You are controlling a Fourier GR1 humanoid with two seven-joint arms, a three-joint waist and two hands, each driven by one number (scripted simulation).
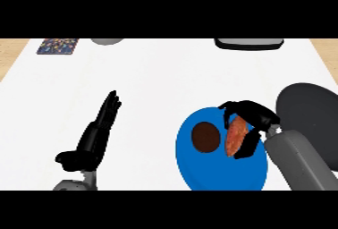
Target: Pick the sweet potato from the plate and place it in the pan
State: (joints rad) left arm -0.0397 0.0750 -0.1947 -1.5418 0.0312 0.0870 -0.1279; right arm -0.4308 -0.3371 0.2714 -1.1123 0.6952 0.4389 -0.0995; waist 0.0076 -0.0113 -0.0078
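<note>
Counter [165,76], white top.
- Far-left corner: patterned flat item [57,46].
- Far edge, left of middle: grey rounded object [107,41], cut off by the view.
- Far edge, right of middle: dark tray-like object [249,43].
- Left half: left hand [99,129], fingers straight and together, pointing to the far edge, holding nothing.
- Near edge, right of middle: blue plate [211,172], with a dark brown round patch [205,136] on its left part.
- Right edge: dark grey pan [307,105], just beside the plate's far-right rim, partly behind the right forearm.
- Right hand [256,115]: curled round the sweet potato [234,136], which stands tilted over the plate's right part; contact with the plate cannot be told.
- Open room: middle and far middle of the counter bare; nothing lies between plate and pan.
</note>
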